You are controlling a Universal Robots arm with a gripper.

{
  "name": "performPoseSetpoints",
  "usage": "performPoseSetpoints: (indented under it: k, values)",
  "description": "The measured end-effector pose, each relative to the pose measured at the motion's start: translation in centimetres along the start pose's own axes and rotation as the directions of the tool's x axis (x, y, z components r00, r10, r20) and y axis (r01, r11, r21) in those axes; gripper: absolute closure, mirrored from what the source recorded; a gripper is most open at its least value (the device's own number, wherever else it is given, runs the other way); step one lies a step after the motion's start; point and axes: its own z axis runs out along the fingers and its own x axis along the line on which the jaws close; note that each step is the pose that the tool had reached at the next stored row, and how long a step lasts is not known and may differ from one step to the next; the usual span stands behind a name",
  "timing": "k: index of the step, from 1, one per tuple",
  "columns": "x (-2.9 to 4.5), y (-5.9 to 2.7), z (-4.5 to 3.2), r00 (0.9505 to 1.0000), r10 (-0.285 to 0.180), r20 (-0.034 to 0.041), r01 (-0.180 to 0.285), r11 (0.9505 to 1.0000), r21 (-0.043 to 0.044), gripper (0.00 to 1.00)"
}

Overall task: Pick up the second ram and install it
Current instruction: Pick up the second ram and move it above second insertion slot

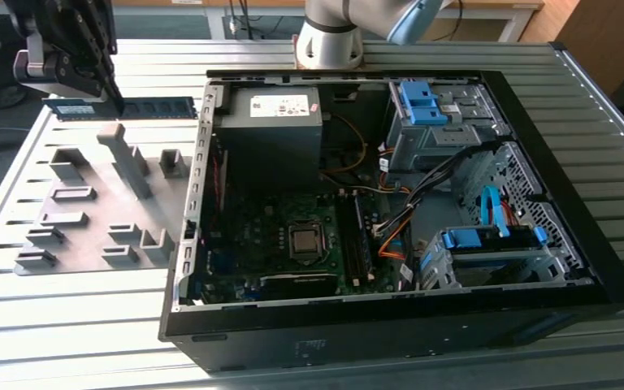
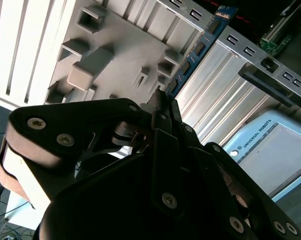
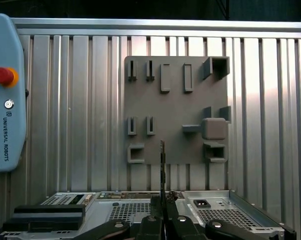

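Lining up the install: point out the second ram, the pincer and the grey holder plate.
second ram (image 1: 144, 106), exterior view, its board face.
pincer (image 2: 162, 96), second wrist view, its tips.
grey holder plate (image 3: 183, 107), first wrist view, bare middle.

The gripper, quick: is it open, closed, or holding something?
Gripper: closed on the second ram, holding it above the grey holder plate.

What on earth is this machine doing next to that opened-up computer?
A robot arm is holding a memory stick, the second ram, pinched in its tool. The stick hangs in the air above the grey holder plate, to the exterior view's left of the open computer case. It has not reached the motherboard inside yet.
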Motion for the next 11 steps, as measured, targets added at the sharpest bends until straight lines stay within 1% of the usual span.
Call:
performPoseSetpoints:
  k: [11]
  values:
    - [-0.01,-0.77,-0.01,1.0000,0.000,0.0002,0.000,1.0000,0.0001,0.86]
